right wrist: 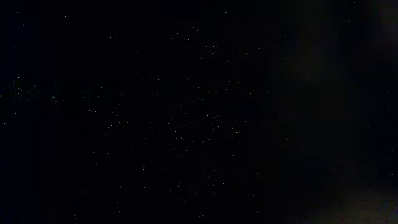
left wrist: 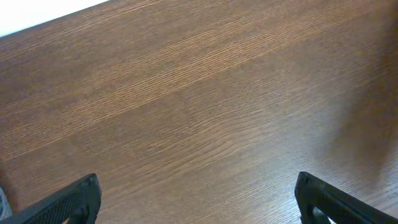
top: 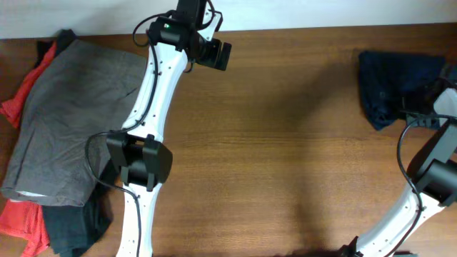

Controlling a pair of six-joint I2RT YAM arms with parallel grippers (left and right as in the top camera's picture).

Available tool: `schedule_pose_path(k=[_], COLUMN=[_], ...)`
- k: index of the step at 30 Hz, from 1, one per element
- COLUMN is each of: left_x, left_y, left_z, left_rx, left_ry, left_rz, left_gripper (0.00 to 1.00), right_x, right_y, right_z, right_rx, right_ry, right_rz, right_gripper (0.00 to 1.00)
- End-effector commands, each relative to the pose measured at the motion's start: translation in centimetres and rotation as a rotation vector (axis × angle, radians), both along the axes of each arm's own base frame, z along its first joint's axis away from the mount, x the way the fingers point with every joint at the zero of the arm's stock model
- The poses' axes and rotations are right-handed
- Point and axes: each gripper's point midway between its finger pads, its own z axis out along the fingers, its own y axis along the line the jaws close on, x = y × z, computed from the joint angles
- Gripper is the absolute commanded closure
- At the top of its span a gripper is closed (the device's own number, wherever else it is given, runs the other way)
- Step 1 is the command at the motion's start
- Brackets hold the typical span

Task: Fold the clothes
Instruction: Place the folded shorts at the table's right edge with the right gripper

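At far edge | left arm outstretched, jaws wide | right jaws closed at shorts

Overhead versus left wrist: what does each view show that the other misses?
Only overhead: the crumpled dark navy fabric shorts at the table's right edge, the grey garment piled over red-orange cloth at left, and the white left arm and right arm. Only left wrist: the left gripper's two black fingertips spread wide, nothing between them. Both: the bare brown wooden tabletop.
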Motion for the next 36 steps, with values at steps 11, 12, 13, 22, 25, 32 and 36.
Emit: schedule_pose_path(k=[11,12,13,22,25,32,36], left_x=[0.2,0.2,0.2,0.2,0.3,0.3,0.3], left_y=[-0.6,-0.6,-0.6,-0.6,-0.6,-0.7,-0.7], left_z=[0.2,0.2,0.2,0.2,0.3,0.3,0.3], left_rx=[0.004,0.004,0.004,0.003,0.002,0.002,0.002], left_ry=[-0.019,-0.019,-0.019,-0.022,-0.026,-0.026,-0.026], left_rz=[-0.021,-0.021,-0.021,-0.021,-0.021,-0.023,-0.023], left_gripper=[0.01,0.01,0.01,0.01,0.01,0.01,0.01], right_x=[-0.1,-0.1,-0.2,-0.2,0.5,0.3,-0.1], right_y=[0.7,0.6,0.6,0.7,1.3,1.5,1.4], right_z=[-2.6,-2.6,-2.6,-2.6,-2.4,-2.5,-1.6], right_rx=[-0.142,-0.153,-0.158,-0.2,-0.203,-0.204,-0.185], right_ry=[0.068,0.071,0.077,0.079,0.037,0.044,0.049], right_rz=[0.388,0.414,0.428,0.575,0.658,0.681,0.634], right_gripper=[0.96,0.96,0.96,0.96,0.96,0.25,0.01])
